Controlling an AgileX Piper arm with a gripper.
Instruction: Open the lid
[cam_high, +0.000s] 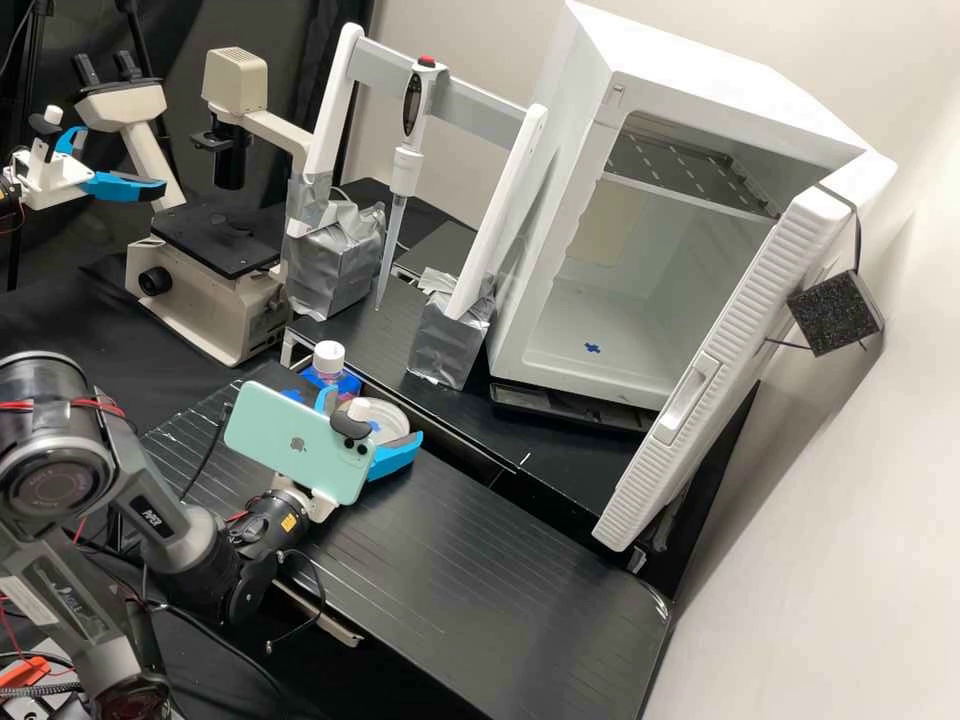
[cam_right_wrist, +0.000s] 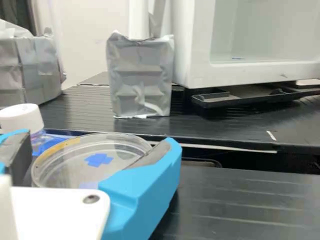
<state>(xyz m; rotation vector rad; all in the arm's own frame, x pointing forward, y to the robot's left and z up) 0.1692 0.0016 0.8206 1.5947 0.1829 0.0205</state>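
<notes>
In the high view, a blue gripper sits at a round dish — from there, a beige microscope stands at 11 o'clock, a pipette at 12, an open-doored white cabinet at 2.

Open air above the dish, capped bottle close beside

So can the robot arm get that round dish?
Probably yes: the dish sits between the fingers of the gripper, and nothing seems to block them. I can't tell whether they touch it.
</notes>
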